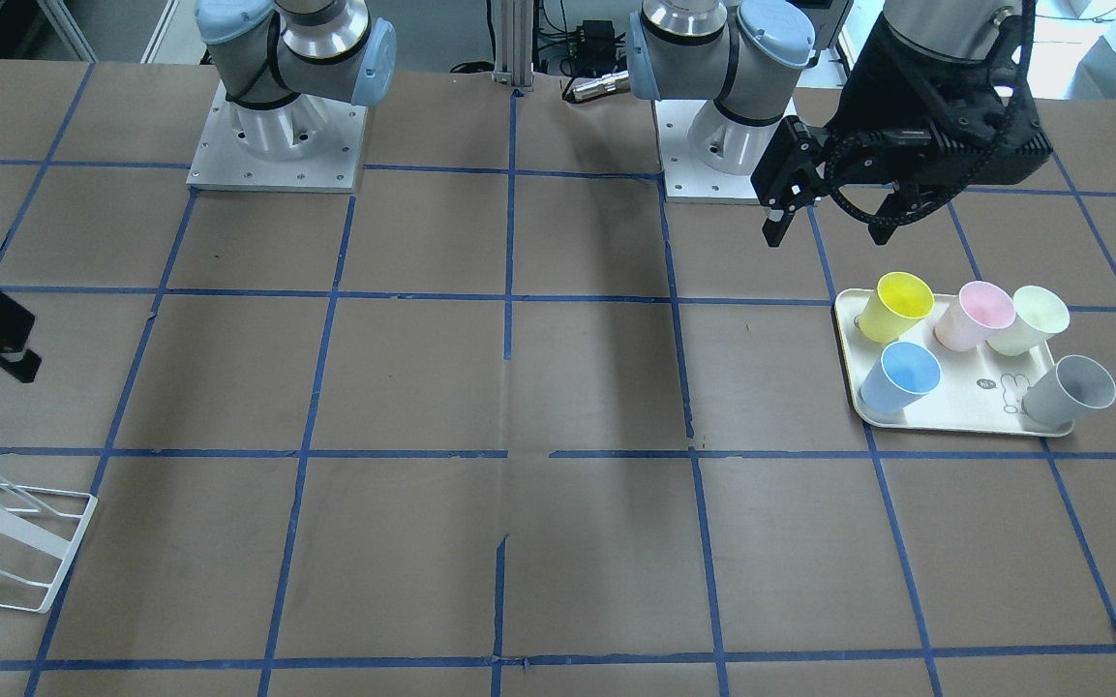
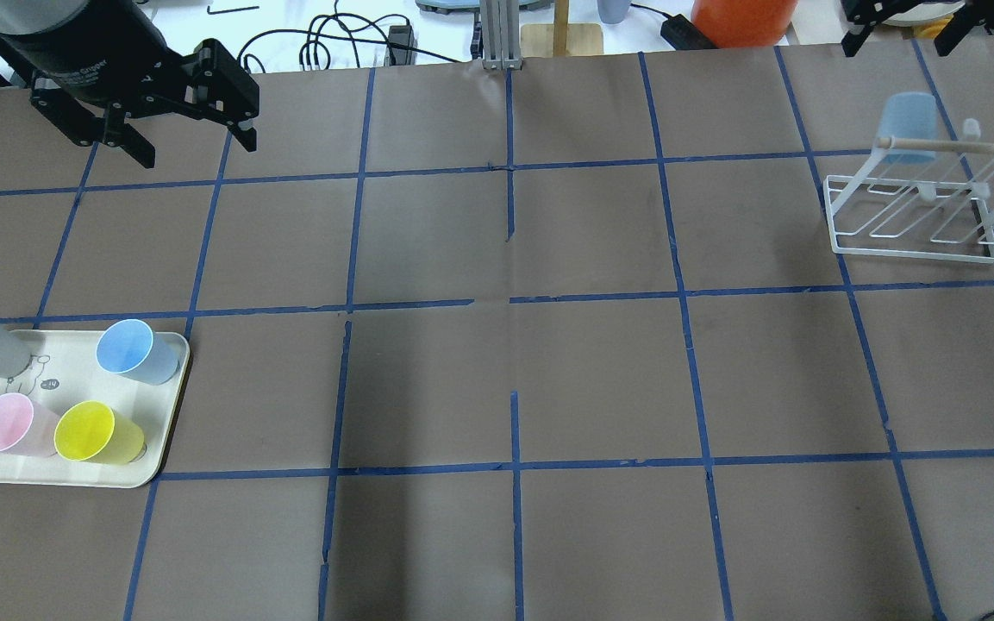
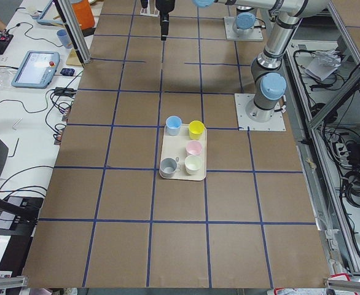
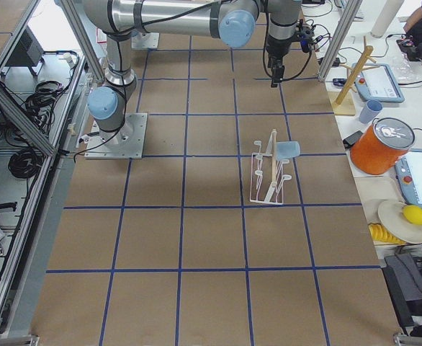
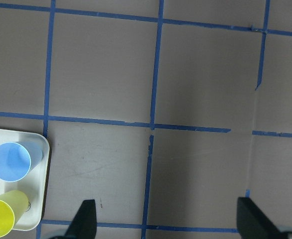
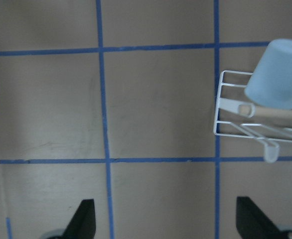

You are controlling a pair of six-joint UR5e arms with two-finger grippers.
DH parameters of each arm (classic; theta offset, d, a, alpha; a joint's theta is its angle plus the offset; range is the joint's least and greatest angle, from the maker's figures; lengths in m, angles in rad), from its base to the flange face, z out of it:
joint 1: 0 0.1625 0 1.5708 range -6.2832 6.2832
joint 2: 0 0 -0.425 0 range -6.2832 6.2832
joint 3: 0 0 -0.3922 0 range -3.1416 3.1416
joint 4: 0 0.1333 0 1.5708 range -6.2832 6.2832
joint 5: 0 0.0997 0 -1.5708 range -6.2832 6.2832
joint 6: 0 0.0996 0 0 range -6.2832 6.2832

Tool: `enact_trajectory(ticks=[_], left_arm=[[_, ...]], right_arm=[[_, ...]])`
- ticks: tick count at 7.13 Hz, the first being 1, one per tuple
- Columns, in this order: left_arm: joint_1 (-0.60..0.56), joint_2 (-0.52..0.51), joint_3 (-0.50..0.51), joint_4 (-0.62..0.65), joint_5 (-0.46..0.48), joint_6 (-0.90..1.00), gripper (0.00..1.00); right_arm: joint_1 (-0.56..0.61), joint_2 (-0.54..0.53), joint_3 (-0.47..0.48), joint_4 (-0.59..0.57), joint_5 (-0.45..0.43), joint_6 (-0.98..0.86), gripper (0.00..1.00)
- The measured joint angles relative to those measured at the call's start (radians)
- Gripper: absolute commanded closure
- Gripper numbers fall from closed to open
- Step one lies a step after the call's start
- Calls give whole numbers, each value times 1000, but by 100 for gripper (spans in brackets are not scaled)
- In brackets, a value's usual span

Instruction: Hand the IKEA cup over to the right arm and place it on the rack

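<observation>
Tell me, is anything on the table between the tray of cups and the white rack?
Nothing: the overhead view shows only brown table with blue tape lines between the tray and the rack.

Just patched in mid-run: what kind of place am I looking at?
Most likely a robotics lab workcell: the table is papered brown with a blue tape grid, the left arm's base plate and the right arm's base plate are bolted to it, and a side bench holds a teach pendant.
</observation>
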Motion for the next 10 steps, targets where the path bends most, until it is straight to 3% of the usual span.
enact_trajectory(ticks=[4,7,10], left_arm=[[0,0,15,-9,7,4,0],[0,-2,13,-12,6,6,0],[-1,-3,3,-6,4,9,0]], right_arm=[[210,-71,78,135,-9,236,0],[235,-196,270,70,-16,257,0],[230,-249,334,41,-34,252,0]])
